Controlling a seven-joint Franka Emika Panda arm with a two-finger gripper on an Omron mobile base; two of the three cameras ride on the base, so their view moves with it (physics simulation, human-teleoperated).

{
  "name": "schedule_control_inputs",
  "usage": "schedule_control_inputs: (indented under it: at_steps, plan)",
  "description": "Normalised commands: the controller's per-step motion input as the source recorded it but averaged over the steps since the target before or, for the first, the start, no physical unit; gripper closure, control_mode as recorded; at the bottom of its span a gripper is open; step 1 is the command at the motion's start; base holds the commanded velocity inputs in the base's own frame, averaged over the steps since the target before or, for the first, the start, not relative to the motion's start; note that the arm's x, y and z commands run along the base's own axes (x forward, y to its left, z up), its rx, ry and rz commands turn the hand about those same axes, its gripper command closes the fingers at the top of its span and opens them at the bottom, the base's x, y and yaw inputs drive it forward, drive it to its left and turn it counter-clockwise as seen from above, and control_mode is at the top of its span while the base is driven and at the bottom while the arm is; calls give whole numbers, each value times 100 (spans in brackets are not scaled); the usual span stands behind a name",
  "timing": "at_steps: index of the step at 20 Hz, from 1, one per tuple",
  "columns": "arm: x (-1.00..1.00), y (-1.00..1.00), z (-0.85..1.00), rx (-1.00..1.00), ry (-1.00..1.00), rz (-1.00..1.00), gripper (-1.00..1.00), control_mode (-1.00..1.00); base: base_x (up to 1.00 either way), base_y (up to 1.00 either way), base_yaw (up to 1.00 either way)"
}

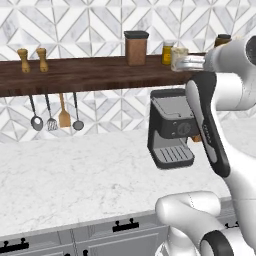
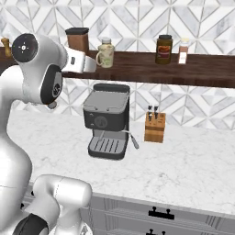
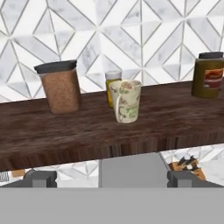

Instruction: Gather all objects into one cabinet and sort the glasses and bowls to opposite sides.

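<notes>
My gripper (image 3: 112,178) stands with jaws wide apart, empty, level with the dark wooden shelf (image 3: 175,118) and short of it. On that shelf a cream floral mug (image 3: 126,101) stands upright, just in front of a yellow jar (image 3: 112,85), right of the brown canister (image 3: 60,86), well left of the dark jar (image 3: 209,75). Below the shelf sits the coffee machine (image 2: 106,120)

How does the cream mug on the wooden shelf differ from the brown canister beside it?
The cream mug is open-topped, with a floral print and a handle; the brown canister has a dark lid, no handle and brown contents. The canister stands taller. Both sit upright on the wooden shelf.
</notes>
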Motion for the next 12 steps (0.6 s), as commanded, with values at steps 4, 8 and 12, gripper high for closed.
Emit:
schedule_control_inputs:
  at_steps: [4,8,12]
  plan:
    - [14,-5,-42,-2,-8,-3,-100,-100,0,0,0]
    - [10,-2,-8,-1,-1,-17,-100,-100,0,0,0]
    - [26,0,6,0,2,-17,-100,-100,0,0,0]
